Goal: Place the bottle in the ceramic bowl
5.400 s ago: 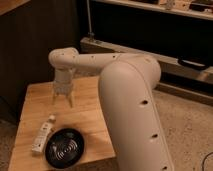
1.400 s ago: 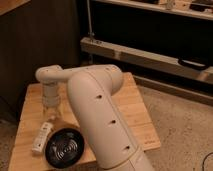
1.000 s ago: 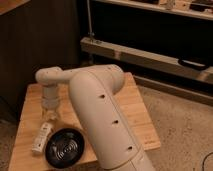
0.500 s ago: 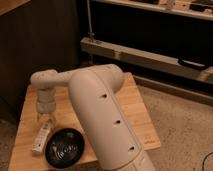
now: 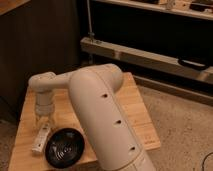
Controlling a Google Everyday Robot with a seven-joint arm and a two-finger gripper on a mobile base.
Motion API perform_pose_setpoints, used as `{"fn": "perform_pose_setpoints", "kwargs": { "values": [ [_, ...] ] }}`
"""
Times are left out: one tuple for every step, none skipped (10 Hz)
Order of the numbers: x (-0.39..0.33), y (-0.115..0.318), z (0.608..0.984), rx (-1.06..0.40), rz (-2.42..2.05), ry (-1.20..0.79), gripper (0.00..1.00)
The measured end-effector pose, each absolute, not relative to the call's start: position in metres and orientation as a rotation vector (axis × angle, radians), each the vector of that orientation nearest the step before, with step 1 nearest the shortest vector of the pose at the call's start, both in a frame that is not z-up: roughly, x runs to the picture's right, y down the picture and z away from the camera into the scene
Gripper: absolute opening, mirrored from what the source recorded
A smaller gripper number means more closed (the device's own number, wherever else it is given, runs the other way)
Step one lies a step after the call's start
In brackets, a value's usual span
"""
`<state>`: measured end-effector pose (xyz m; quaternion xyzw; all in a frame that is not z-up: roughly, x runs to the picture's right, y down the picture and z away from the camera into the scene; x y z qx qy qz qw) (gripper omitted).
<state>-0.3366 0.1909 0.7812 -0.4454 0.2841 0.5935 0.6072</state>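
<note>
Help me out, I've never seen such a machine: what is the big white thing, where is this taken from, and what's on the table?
The big white thing is a robot's arm. It fills the foreground because the single camera looks down past it onto the table; exactly where the camera sits cannot be told. The arm bends back toward the picture's left and ends in a two-fingered hand, pointing down over the wooden table. The hand is open and holds nothing. Just below it, a small white bottle lies on its side on the table. Beside the bottle sits a round black bowl with nothing in it. Behind the table is a dark shelf unit.
</note>
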Motion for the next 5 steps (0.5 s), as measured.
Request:
{"fn": "perform_pose_setpoints", "kwargs": {
  "values": [
    [-0.340,0.194,0.782,-1.037,1.369,0.644,0.65],
    [-0.344,0.197,0.783,-1.044,1.367,0.638,0.65],
    [-0.347,0.199,0.783,-1.051,1.366,0.634,0.65],
    [-0.353,0.206,0.788,-1.062,1.368,0.628,0.65],
    [-0.356,0.210,0.791,-1.066,1.374,0.631,0.65]
  ]
}}
